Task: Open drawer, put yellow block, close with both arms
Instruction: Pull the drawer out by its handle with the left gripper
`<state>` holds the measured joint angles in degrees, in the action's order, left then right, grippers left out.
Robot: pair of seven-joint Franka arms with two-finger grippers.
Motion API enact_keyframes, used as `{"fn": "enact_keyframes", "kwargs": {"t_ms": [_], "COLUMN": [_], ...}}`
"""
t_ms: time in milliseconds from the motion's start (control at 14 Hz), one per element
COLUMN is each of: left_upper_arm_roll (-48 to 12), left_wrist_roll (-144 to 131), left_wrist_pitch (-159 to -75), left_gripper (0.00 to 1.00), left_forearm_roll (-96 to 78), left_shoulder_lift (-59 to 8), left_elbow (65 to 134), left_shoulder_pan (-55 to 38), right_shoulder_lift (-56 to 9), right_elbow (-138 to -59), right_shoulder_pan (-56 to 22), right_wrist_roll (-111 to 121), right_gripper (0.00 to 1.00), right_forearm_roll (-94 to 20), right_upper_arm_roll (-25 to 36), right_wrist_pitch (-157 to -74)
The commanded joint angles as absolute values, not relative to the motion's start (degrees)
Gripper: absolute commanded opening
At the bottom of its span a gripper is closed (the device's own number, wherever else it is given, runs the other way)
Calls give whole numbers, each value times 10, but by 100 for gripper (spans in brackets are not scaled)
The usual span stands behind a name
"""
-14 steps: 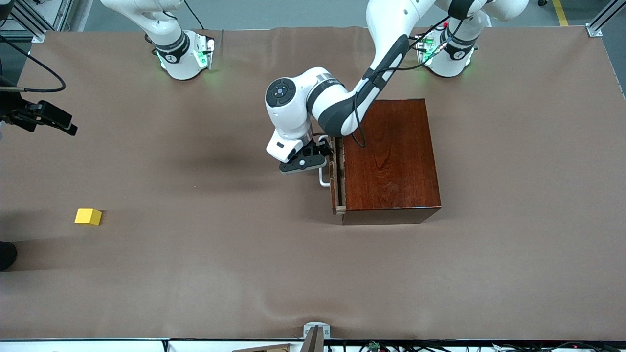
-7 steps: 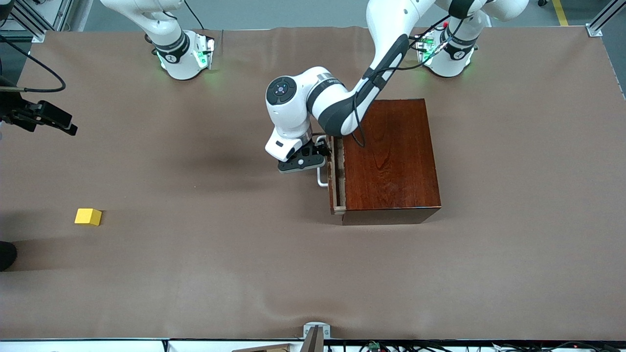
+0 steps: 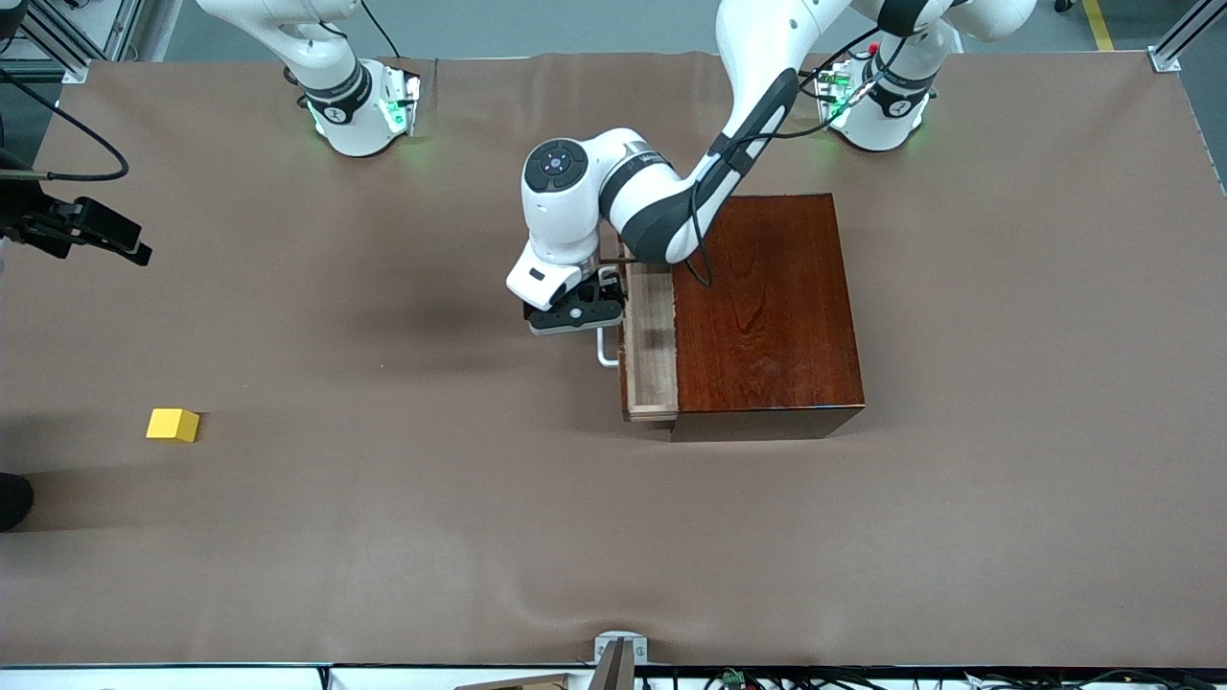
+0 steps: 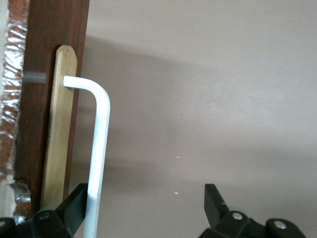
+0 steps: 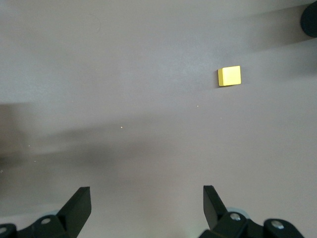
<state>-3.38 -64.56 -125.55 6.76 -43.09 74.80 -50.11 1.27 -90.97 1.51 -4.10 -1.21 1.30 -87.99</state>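
The drawer [image 3: 650, 343] stands partly out of the dark wooden box [image 3: 767, 307], with its pale tray showing. My left gripper [image 3: 575, 311] is at the white handle [image 3: 606, 350]. In the left wrist view the left gripper [image 4: 146, 206] is open. The handle bar [image 4: 99, 148] stands between the jaws, against one finger [image 4: 77, 203], in front of the drawer front [image 4: 49, 74]. The yellow block [image 3: 173, 425] lies alone on the mat toward the right arm's end. My right gripper [image 3: 115, 240] hangs open over that end, and the right wrist view shows the block [image 5: 229, 76] ahead of the right gripper [image 5: 146, 206].
A brown mat [image 3: 383, 537] covers the table. A dark round object [image 3: 11, 500] sits at the table's edge near the block, nearer the front camera. A metal bracket [image 3: 618, 652] stands at the table's near edge.
The drawer has slid out toward the right arm's end, and my left gripper moved with its handle. The right arm and the block have not moved.
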Motion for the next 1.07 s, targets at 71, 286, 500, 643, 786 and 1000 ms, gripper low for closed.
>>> {"fn": "enact_keyframes", "kwargs": {"t_ms": [71,286,500,643,786,1000], "left_upper_arm_roll": [-40,-40,-37,-37,-36,-33], "left_wrist_roll": [-656,-656,-657,-657,-657,-657], "left_wrist_pitch": [-1304,-1337,-1363,-1363,-1360,-1357], "left_gripper": [100,100,100,100,100,100], "left_forearm_roll": [55,50,34,33,34,36], "left_shoulder_lift": [-452,-455,-456,-454,-449,-446], "left_elbow": [709,709,710,711,713,713], "left_shoulder_pan": [-509,-509,-510,-512,-512,-512], "right_shoulder_lift": [12,11,11,11,11,10], "right_elbow": [-906,-907,-906,-906,-907,-906], "right_shoulder_pan": [18,18,18,18,18,18], "right_wrist_roll": [-42,-42,-42,-42,-42,-42], "right_gripper": [100,100,100,100,100,100], "right_forearm_roll": [-18,-18,-18,-18,-18,-18], "right_upper_arm_roll": [12,12,12,12,12,12], "right_wrist_pitch": [-880,-880,-880,-880,-880,-881]}}
